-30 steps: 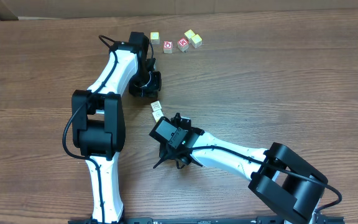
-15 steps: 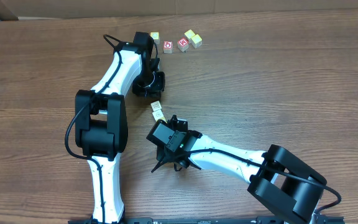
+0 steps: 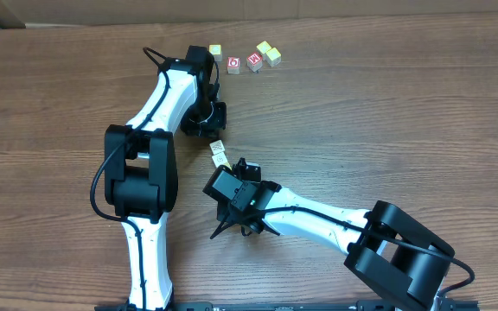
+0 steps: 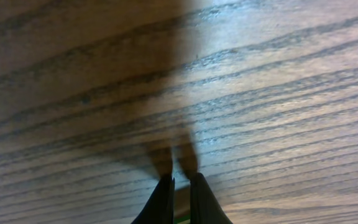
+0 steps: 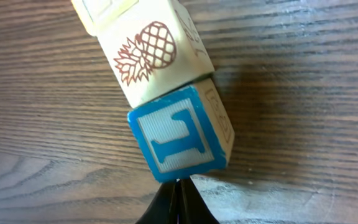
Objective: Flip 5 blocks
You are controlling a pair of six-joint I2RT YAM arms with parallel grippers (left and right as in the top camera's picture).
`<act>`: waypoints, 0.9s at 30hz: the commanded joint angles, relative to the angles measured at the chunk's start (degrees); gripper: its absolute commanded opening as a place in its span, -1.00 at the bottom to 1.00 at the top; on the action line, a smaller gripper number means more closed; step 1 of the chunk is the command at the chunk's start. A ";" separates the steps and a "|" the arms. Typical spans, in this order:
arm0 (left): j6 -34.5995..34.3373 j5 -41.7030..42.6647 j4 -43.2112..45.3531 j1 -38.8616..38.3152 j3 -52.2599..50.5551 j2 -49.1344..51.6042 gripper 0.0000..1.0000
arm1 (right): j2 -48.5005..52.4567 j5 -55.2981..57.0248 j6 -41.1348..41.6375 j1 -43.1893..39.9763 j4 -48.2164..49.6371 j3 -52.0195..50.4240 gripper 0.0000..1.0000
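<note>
Wood-grain table (image 3: 405, 112), pineapple block (image 5: 157, 53) touching blue block (image 5: 179, 140), three pale blocks (image 3: 272, 58) and two red cubes (image 3: 233, 65) farther off.

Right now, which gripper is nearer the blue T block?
Right. The right gripper, shut, has tips at the edge of the block; left gripper farther off, over bare table.

**Wooden table** (image 3: 422, 121): a brown surface with dark grain running side to side in the overhead view. Both wrist views show the same grain at close range.

**2 red-faced cubes:** these stand on the table near its far edge, just beside each other. The left red cube (image 3: 233, 65) sits square, and the right red cube (image 3: 253, 61) is turned slightly. Each shows a red top face with a pale mark too small to read.

**Tan backdrop** (image 3: 335, 7): probably cardboard, it runs along the table's far edge.
</note>
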 commanded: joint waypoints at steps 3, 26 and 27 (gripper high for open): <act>1.03 -0.96 -0.70 -0.11 0.52 0.59 -0.92 | 0.26 1.09 -0.35 0.28 0.57 -0.31 -0.92; 1.14 1.77 -0.63 -0.11 0.52 0.59 -0.92 | 0.98 1.92 -0.33 0.66 0.20 -0.37 -0.93; 1.14 1.75 -0.63 -0.11 0.52 0.59 -0.92 | 1.22 1.92 -0.33 0.66 0.35 -0.37 -0.92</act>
